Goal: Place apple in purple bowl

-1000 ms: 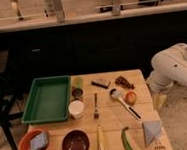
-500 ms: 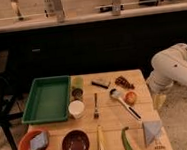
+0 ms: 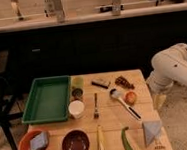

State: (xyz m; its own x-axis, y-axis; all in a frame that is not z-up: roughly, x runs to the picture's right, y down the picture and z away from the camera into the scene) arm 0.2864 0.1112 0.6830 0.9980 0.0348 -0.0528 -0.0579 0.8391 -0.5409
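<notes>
**Apple not grabbed yet, grip tips**

The apple [image 3: 131,96] sits on the right side of the table [image 3: 112,125], just beside a utensil [image 3: 125,105]. The gripper [image 3: 159,100] hangs past the table's right edge, spread and, it seems, empty. A top-down grasp clear of the utensil is advised, then a carry to the purple bowl [image 3: 75,144] at the front. No writing can be read.

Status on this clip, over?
Gripper open, off table's right edge. Apple on table, ungrasped. Purple bowl looks empty. Dish brush beside apple.
</notes>
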